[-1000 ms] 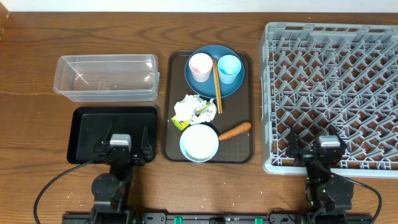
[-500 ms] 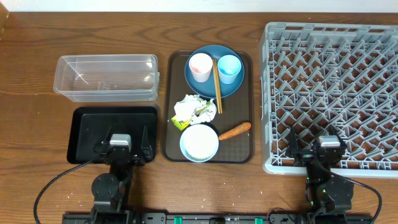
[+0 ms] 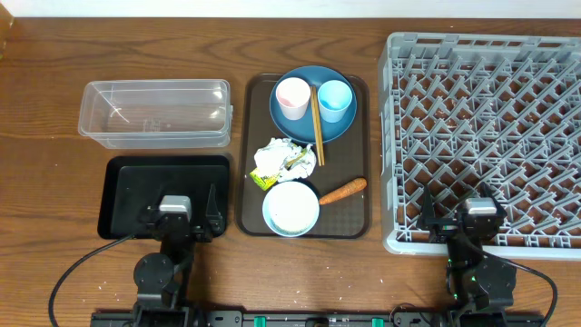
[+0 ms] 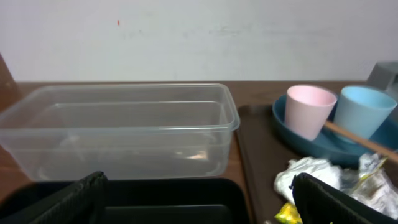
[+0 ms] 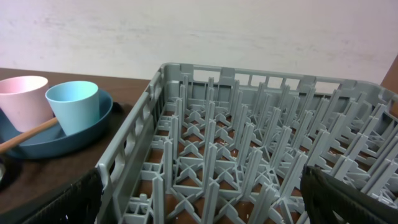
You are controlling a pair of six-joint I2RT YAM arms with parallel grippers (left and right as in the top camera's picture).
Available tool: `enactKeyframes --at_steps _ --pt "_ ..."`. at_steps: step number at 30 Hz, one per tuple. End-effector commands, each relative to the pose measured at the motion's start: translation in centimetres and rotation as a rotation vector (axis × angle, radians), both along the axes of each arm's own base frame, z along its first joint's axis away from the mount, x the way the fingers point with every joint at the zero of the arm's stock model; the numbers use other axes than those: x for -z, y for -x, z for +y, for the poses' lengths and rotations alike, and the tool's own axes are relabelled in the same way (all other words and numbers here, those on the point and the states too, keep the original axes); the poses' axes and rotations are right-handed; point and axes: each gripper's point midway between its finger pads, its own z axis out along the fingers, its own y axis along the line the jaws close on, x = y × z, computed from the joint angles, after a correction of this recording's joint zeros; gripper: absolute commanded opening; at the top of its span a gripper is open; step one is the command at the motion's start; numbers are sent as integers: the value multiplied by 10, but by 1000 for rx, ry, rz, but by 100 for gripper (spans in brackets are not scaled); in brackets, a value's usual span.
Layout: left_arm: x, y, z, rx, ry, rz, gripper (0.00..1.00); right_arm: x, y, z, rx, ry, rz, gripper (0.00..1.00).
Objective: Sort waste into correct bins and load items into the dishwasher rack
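L gripper sits lower left over black tray near edge, fingers spread wide, empty. R gripper sits lower right at rack corner, also wide, nothing held.

Nothing sorted yet. Wrapper, carrot piece, bowl, plate w/ pink cup, blue cup and chopsticks all on brown tray, frame centre. Prob. staged between clear tub and rack so either arm reaches.

Rice grains not distinguishable vs bowl's white inside. Wrist views cut off bowl and carrot piece.

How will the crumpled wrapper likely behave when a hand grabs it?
The crumpled wrapper looks light and soft, so it probably squashes rather than resists. Its loose folds should snag easily. The chopsticks beside it might get nudged.
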Motion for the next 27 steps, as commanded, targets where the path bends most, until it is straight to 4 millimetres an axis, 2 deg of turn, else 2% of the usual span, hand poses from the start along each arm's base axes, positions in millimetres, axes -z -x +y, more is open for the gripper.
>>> enactKeyframes --at_steps 1,5,10,12,17,22,27 --pt "15 3 -18 65 320 87 96 2 0 4 -15 2 5 99" --pt "20 4 -29 70 667 170 96 2 0 4 -15 2 5 99" --pt "23 4 -31 42 865 216 96 2 0 4 -15 2 5 99" --pt "18 6 -41 90 954 239 96 2 0 4 -15 2 5 99" --pt "-27 15 -70 338 910 166 96 2 0 4 -15 2 5 99" --pt "-75 26 -76 413 852 112 96 2 0 4 -15 2 5 99" --pt "-115 35 -76 395 710 156 96 2 0 4 -15 2 5 99"
